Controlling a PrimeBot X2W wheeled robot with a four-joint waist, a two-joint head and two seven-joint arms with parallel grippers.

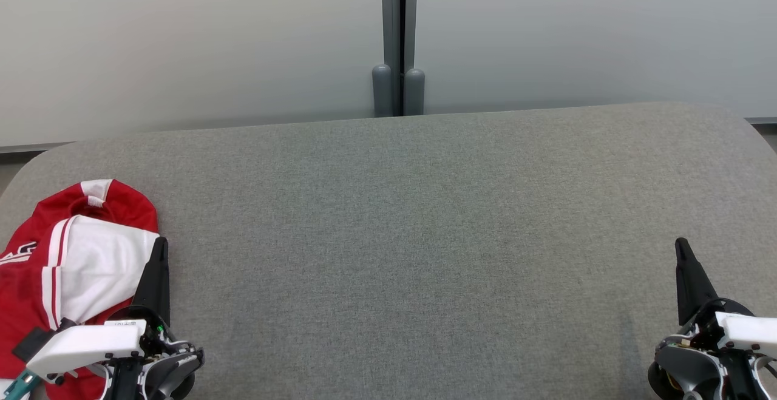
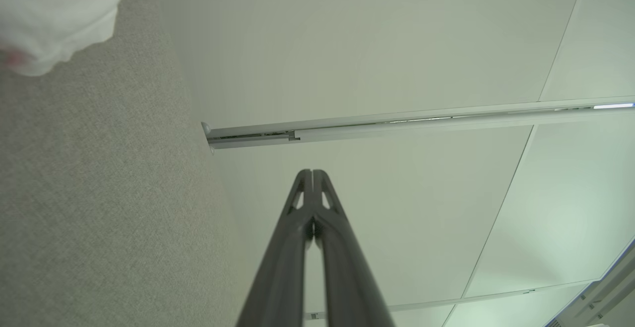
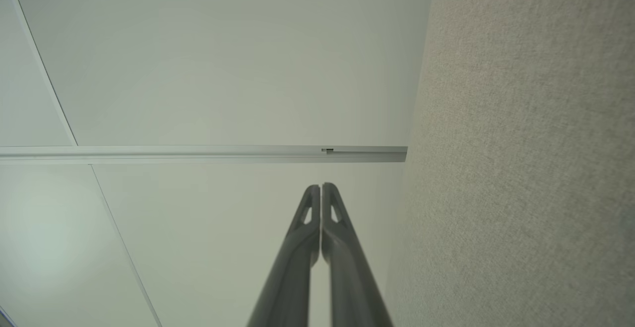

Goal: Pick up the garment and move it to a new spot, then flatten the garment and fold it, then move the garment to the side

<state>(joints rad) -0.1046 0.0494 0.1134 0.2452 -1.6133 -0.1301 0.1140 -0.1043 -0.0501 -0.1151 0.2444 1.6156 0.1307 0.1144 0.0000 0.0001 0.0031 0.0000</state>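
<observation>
Now your garment (image 1: 73, 266) lies crumpled on the bench (image 1: 400, 236) at its left end, just beside your left hand (image 1: 161, 243). Your right hand (image 1: 681, 243) sits well apart at the right. Both hands are clenched, grasping nothing.

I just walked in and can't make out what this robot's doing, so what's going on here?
A two-armed robot faces a grey padded surface with a red and white garment lying bunched at its left end, not flattened or folded. The left gripper sits just beside the garment's right edge with its fingers closed and nothing between them. The right gripper is far over on the other side, also closed and empty. Neither arm is holding the garment at this moment.
</observation>
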